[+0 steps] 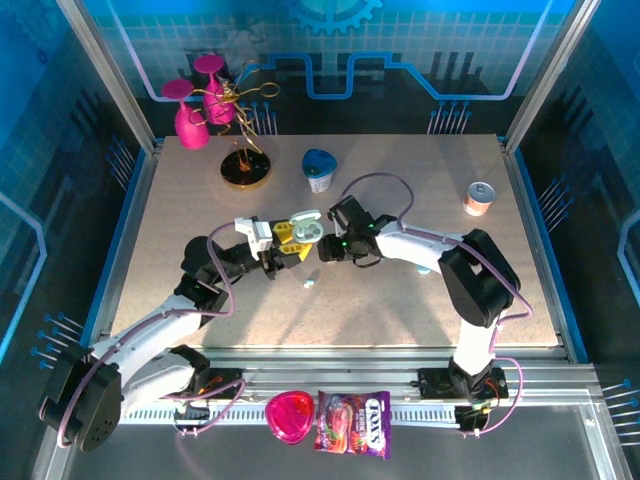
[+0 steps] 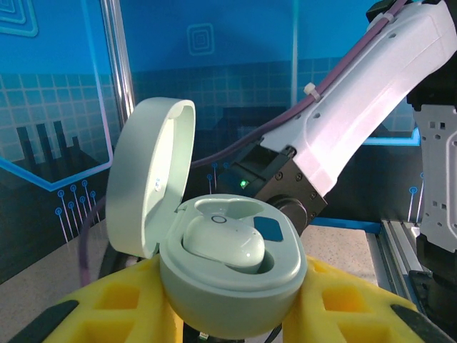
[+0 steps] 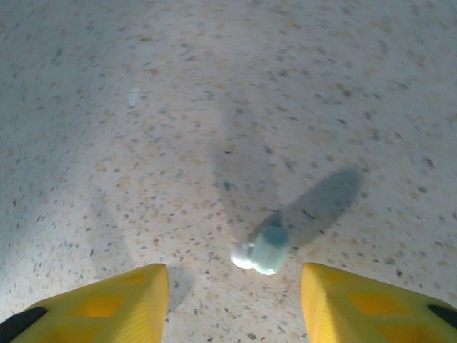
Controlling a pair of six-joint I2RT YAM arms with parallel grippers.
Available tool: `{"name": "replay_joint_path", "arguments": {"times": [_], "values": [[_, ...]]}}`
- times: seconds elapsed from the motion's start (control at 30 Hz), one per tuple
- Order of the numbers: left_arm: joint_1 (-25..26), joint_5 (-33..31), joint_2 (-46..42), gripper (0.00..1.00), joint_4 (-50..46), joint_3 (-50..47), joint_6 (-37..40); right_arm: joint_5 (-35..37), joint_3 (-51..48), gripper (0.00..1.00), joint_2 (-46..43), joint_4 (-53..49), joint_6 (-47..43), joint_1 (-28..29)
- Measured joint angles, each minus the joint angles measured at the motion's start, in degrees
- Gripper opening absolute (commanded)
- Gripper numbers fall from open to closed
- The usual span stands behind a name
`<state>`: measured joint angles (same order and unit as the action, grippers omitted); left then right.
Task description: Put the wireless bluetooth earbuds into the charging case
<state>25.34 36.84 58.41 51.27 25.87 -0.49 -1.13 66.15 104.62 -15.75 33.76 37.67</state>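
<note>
Left jaws grip the open charging case (image 2: 218, 304), 1 earbud (image 2: 225, 244) inside.

Speckled table (image 1: 180, 225) bearing a loose earbud (image 3: 260, 250), cup (image 1: 319, 170), can (image 1: 480, 198)

Speckled beige tabletop (image 1: 180, 220) boxed by blue circuit-print walls (image 1: 40, 150) — aluminium rails (image 1: 385, 362) along the near edge.
</note>
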Motion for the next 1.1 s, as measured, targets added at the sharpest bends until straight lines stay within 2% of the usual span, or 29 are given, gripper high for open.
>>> {"name": "replay_joint_path", "arguments": {"times": [0.3, 0.47, 1.1], "values": [[0.0, 0.0, 0.0, 0.32, 0.0, 0.0, 0.0, -4.8, -1.7, 0.43, 2.3, 4.6, 8.3, -2.1], [0.0, 0.0, 0.0, 0.32, 0.0, 0.0, 0.0, -6.3, -1.6, 0.41, 4.8, 5.6, 8.7, -2.5], [0.0, 0.0, 0.0, 0.32, 0.0, 0.0, 0.0, -11.4, -0.9, 0.35, 5.7, 8.9, 8.7, -2.8]]}}
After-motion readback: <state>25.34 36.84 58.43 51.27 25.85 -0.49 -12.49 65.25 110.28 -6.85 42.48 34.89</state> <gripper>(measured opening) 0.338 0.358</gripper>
